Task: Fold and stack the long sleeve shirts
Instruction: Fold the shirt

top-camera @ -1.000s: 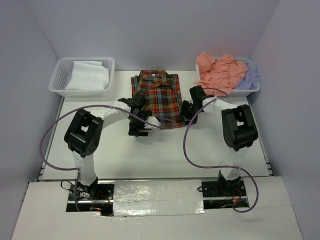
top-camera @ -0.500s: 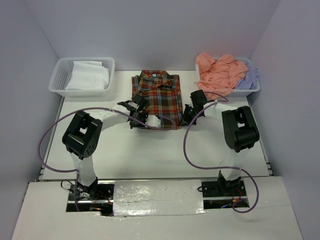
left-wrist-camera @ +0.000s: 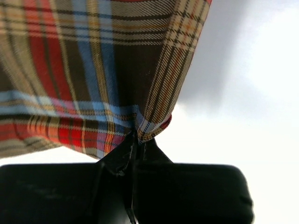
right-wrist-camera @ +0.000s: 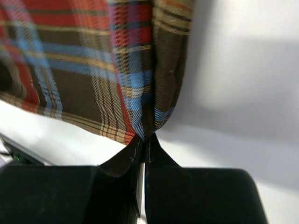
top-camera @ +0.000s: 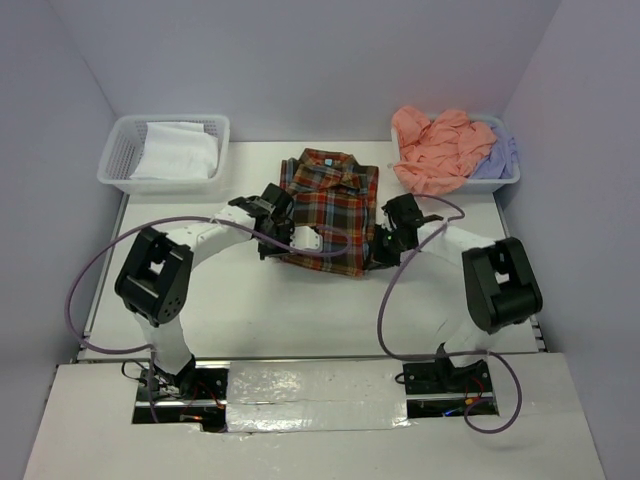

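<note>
The left tool [left-wrist-camera: 135, 140] is clenched on the plaid shirt [left-wrist-camera: 93, 70]. Its two matte black fingers [left-wrist-camera: 156, 156] taper to a narrow wedge, and their tips pinch a small gathered corner of the hem. From that pinch the woven cloth fans up and outward in soft folds, a doubled edge running down its right side. The check is brown, red, pale blue and yellow, with fine lines crossing broad bands.

The right tool [right-wrist-camera: 144, 138] is likewise closed on a corner of the same shirt. Its black fingers [right-wrist-camera: 159, 156] meet at a point where the fabric bunches into a tight crease. Beside each pinched corner a grey shadow falls on the smooth white desk [top-camera: 300, 310].

Seen from above, the shirt is a roughly rectangular folded bundle at the middle of the desk, somewhat askew. Its collar lies at the far end, and the two tools grip its near corners, one at each side. Thin purple cables [top-camera: 90, 290] loop out from both white arms.

At the far right, the crumpled salmon-pink shirt [top-camera: 435, 145] is heaped over the right basket [top-camera: 505, 182] of white plastic lattice, with the lavender shirt [top-camera: 497, 155] bunched just beside it. At the far left, the left basket [top-camera: 120, 160], of the same lattice, holds a rumpled white cloth [top-camera: 175, 150].
</note>
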Controlling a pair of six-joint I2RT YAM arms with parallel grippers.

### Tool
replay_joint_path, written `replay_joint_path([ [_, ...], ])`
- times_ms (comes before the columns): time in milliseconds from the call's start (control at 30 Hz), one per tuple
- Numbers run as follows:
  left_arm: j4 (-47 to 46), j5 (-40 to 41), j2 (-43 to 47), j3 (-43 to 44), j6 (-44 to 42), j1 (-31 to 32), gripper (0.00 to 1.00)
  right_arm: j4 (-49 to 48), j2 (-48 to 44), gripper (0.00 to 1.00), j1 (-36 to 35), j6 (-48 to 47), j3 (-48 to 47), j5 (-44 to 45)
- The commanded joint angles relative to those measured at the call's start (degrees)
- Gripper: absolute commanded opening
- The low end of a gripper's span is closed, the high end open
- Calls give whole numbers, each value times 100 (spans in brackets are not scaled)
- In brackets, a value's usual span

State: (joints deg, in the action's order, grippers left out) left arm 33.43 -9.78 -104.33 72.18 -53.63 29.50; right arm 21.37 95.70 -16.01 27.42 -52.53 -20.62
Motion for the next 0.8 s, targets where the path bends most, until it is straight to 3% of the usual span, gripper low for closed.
replay_joint_path([
  [0,927,-401,685,51,107,3,0,561,-866,0,-218,-307,234,155],
  [267,2184,-340,2300,-898,36,732,0,1800,-3000,0,-1095,-115,911,296],
  [467,3204,-761,2936,-829,159,1129,0,2696,-4110,0,-1703,272,885,94],
  [633,3575,-1638,2665,-39,431,831,0,3145,-4025,0,-1678,132,149,5],
  [767,3591,-2089,1701,927,808,-118,0,3339,-3087,0,-1046,-227,-748,-56],
])
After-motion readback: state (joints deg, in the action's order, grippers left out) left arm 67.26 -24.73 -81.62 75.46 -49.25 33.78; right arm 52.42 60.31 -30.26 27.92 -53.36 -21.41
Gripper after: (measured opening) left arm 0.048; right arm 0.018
